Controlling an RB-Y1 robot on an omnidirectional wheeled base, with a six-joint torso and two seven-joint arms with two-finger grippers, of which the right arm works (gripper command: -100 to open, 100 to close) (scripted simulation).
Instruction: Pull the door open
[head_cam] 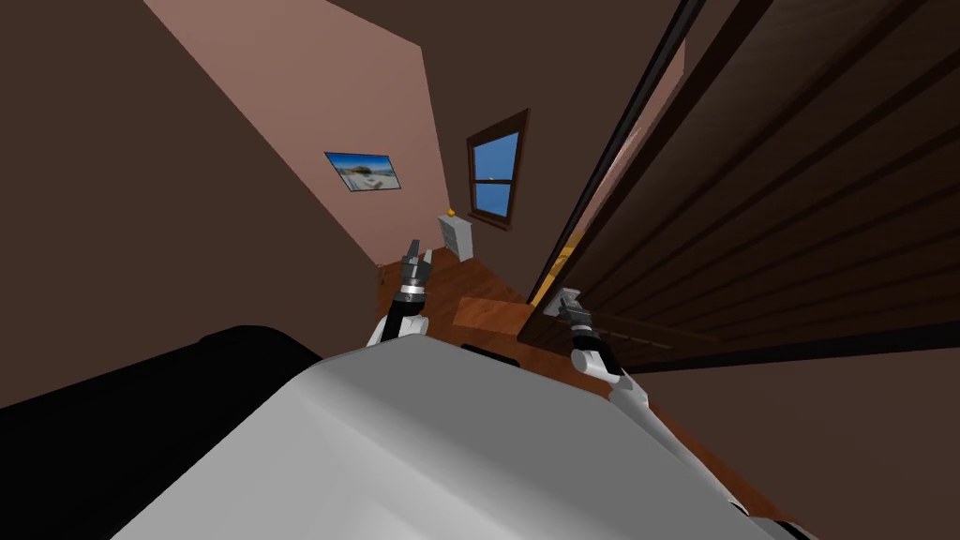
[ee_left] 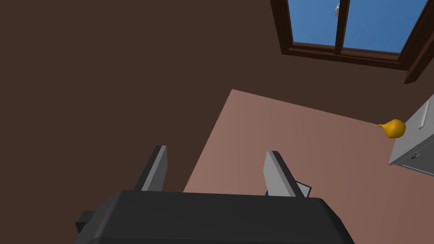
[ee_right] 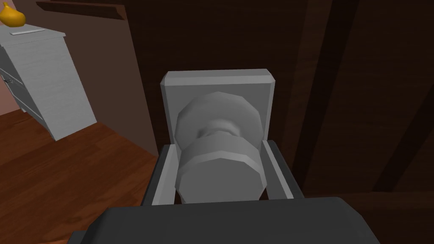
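The dark brown wooden door point(head_cam: 769, 216) fills the right side of the head view, and a narrow lit gap runs along its near edge. In the right wrist view a grey round knob point(ee_right: 220, 169) stands out from a square grey plate point(ee_right: 218, 82) on the door point(ee_right: 360, 84). My right gripper point(ee_right: 218, 146) is shut on the knob, one finger pressing each side. In the head view my right gripper point(head_cam: 567, 305) sits at the door's edge. My left gripper point(head_cam: 412, 248) is raised left of the door, and my left gripper point(ee_left: 216, 150) is open with nothing between its fingers.
A white chest of drawers point(head_cam: 457, 234) stands by the far wall under a window point(head_cam: 494, 173), with a yellow pear-shaped object point(ee_right: 10, 16) on top. Brown wooden floor point(head_cam: 469, 281) lies ahead. A brown wall point(head_cam: 141, 234) is close on the left, with a black area point(head_cam: 141, 412) below it.
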